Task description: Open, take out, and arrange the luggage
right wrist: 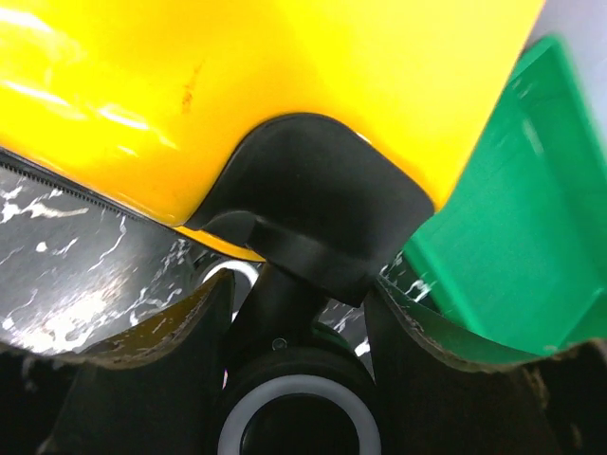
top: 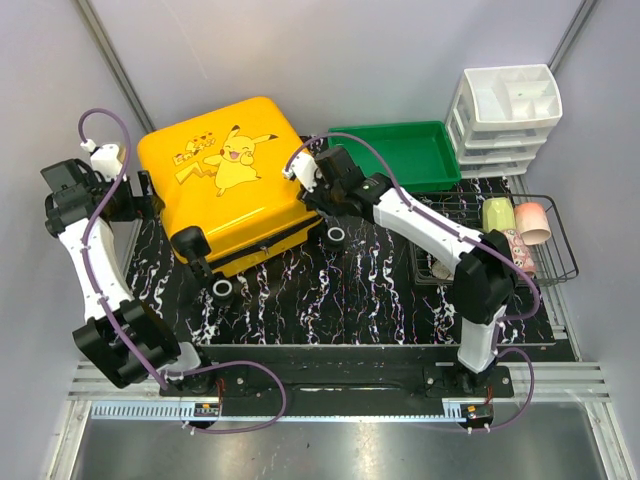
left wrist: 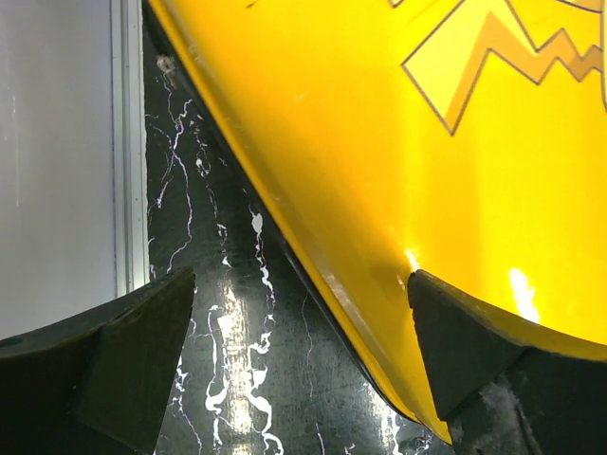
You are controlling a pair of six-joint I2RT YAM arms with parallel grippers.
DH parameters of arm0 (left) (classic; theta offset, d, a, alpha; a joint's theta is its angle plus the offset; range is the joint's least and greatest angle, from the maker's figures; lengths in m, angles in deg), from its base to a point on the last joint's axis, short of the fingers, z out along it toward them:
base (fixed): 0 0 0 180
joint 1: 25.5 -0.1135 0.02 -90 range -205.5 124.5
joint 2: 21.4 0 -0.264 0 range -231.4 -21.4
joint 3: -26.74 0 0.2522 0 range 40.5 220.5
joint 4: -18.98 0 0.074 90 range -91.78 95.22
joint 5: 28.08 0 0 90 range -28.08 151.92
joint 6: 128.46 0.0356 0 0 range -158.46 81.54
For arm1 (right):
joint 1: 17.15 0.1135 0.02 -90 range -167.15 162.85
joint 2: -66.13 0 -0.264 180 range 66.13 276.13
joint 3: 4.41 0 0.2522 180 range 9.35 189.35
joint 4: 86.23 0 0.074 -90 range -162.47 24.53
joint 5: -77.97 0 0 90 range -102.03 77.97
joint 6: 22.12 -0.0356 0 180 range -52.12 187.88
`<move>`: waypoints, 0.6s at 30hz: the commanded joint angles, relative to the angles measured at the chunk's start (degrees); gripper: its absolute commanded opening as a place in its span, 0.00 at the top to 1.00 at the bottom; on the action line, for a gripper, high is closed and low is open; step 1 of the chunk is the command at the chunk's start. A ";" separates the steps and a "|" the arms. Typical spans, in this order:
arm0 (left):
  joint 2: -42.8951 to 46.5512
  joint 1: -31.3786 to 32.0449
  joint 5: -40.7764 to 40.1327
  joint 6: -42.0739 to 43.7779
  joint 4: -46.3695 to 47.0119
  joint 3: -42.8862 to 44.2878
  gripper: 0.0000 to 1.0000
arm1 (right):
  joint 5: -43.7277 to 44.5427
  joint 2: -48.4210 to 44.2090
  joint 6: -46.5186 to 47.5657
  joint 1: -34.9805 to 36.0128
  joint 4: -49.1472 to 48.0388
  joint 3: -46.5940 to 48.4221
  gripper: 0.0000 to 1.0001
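The left gripper (left wrist: 299, 303) stands spread wide and holds nothing, one finger over the marbled mat (left wrist: 237, 379), the other against the left edge of the luggage (top: 225, 180). The suitcase lies flat and closed at the mat's back left. Its rigid, glossy shell is likely slippery and bulky, so the trim, handle or wheels should give better purchase than bare panels. The right gripper (right wrist: 299, 289) pinches its right-hand caster (right wrist: 303, 190), just beside the green tray (right wrist: 512, 218).
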State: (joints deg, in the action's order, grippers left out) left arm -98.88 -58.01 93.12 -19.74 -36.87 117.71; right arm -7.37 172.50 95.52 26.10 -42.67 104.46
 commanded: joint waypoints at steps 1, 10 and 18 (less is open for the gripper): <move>1.01 -0.97 3.95 0.97 1.82 3.12 0.01 | -2.21 -1.25 8.57 0.70 -17.06 9.30 1.00; -1.36 -0.97 5.80 -3.07 7.88 4.53 0.01 | -2.20 2.26 9.45 -1.67 -25.75 2.98 1.00; -11.19 -0.89 6.50 -8.35 9.92 11.46 0.01 | -4.49 1.14 7.08 -2.29 -26.47 -5.01 1.00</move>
State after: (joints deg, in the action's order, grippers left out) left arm -106.00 -58.63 96.70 -25.01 -30.44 124.03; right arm -10.30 177.66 103.76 24.07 -60.31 101.62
